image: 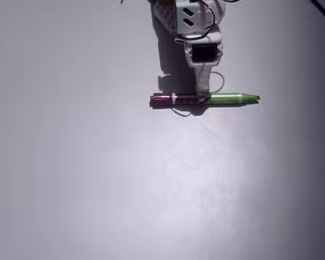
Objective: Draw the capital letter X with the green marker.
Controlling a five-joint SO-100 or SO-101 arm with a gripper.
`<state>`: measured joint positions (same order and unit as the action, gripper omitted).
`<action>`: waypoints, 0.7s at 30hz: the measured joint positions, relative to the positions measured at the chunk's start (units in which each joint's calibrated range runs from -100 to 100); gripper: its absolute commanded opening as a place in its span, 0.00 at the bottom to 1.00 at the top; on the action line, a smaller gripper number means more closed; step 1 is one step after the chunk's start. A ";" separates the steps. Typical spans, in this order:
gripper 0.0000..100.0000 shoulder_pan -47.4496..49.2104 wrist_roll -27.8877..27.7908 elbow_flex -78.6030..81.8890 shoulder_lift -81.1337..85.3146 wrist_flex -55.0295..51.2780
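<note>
A: Gripper, item one: white, reaching down from the top edge of the surface in the fixed view. Condition?

B: Closed on the green marker, pinching it about mid-length. Fingertips blend into the pen body there, so the exact contact is hard to make out.

A: Marker, item two. Position?

B: Lying level across the picture, upper middle of the surface, nearer the top edge than the bottom. Light green half and pointed tip toward the right edge, dark magenta half toward the left. A white band shows left of the grip.

A: Arm?

B: White housing with a dark window; upper part cut off by the frame. A thin cable loops beside the wrist.

A: Surface?

B: Pale grey, glare in the lower middle. A dark strip crosses the top right corner. Whether the tip touches the surface, I cannot tell.
</note>
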<state>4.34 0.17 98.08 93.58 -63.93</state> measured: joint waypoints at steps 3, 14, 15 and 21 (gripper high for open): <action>0.00 3.79 -0.05 0.00 -0.94 -3.11; 0.00 4.62 -0.10 -1.66 -0.86 -5.21; 0.00 4.62 -0.10 -1.66 -0.86 -5.21; 0.00 4.62 -0.10 -1.66 -0.86 -5.21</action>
<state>8.96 0.07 96.41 92.73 -69.14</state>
